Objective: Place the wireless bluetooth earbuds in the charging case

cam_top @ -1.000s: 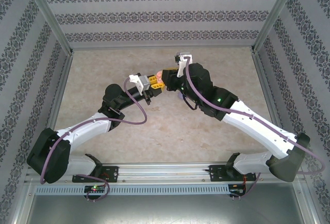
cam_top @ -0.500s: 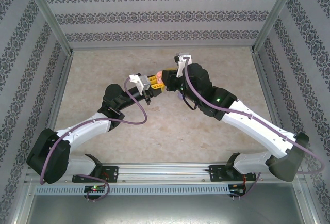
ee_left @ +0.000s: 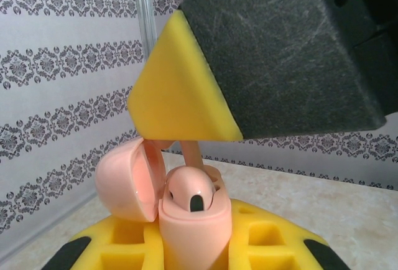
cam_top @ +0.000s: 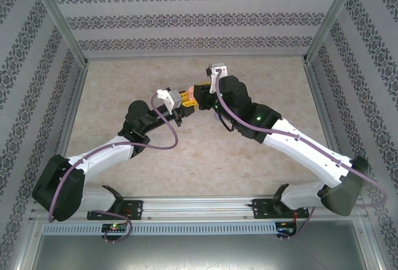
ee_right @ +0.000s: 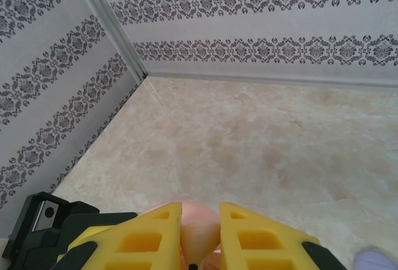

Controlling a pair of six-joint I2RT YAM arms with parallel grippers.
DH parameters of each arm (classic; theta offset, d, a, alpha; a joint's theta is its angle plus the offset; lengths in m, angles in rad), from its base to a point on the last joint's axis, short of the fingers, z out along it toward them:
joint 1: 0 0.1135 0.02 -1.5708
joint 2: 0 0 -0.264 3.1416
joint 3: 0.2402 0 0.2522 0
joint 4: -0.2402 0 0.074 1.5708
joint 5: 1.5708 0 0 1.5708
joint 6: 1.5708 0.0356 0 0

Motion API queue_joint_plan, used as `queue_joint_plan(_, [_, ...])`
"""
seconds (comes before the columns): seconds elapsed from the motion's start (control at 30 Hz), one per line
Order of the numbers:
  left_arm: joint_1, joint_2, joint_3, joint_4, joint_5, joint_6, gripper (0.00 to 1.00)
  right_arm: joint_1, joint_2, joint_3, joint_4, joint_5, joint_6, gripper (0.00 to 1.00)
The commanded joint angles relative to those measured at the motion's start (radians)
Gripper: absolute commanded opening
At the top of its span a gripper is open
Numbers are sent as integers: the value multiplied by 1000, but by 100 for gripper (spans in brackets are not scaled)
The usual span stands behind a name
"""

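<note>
My left gripper [ee_left: 194, 248] is shut on a pink charging case [ee_left: 198, 236], held upright with its lid [ee_left: 127, 180] swung open to the left. One pink earbud [ee_left: 188, 190] sits in the case. Just behind it, the stem of a second pink earbud [ee_left: 191, 154] hangs down into the case from above. My right gripper [ee_right: 200, 223] is shut on that second earbud [ee_right: 201, 237], pinched between its yellow fingers [ee_left: 180, 99]. In the top view both grippers meet mid-table, left gripper [cam_top: 184, 101] and right gripper [cam_top: 200, 92], with the pink case [cam_top: 191, 90] between them.
A pale purple object [ee_right: 376, 259] lies on the table at the right wrist view's lower right, and a bit of purple [cam_top: 216, 116] peeks from under the right arm. Patterned walls [cam_top: 199, 21] enclose the beige table [cam_top: 199, 152] on three sides.
My right wrist has shifted slightly left, toward the case. The left arm and the case have stayed put.
</note>
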Motion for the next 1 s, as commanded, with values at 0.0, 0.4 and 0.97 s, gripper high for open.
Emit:
queue_joint_plan(0.0, [-18, -43, 37, 105, 55, 45, 0, 35, -1, -7, -63, -40, -9, 19])
queue_joint_plan(0.4, [-33, -121, 51, 46, 103, 194, 0, 35, -90, -34, -32, -94, 20, 19])
queue_joint_plan(0.97, [-50, -160, 89, 2, 124, 215, 0, 59, -68, -74, -12, -54, 1, 18])
